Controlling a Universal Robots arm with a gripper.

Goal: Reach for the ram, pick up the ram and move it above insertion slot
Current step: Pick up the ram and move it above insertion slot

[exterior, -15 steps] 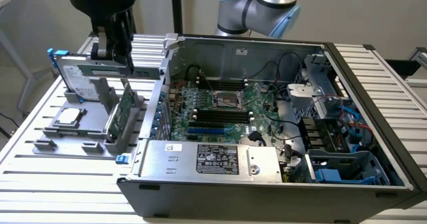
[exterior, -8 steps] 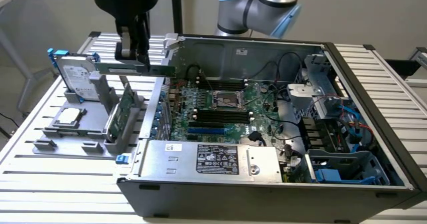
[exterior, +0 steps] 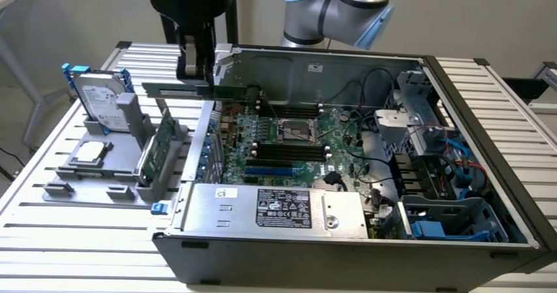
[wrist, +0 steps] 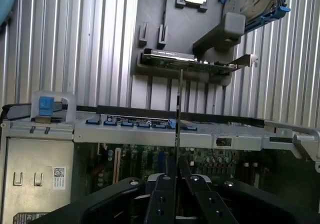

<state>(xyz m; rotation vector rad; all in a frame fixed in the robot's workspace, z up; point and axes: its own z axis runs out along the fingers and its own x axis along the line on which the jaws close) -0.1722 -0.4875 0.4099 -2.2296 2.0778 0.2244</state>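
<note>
My gripper hangs over the open computer case's wall on the exterior view's left, shut on the ram. The ram is a long thin green stick held level in the air, one end over the grey holder rack, the other reaching toward the motherboard. In the wrist view the ram shows edge-on as a thin line, pinched between the two black fingers of the gripper. The motherboard's black slots lie lower, inside the case, toward the exterior view's right of the ram.
A grey holder rack beside the case carries a green expansion card, a hard drive and a CPU chip. The case holds a silver power supply, a CPU socket, cables and a drive cage.
</note>
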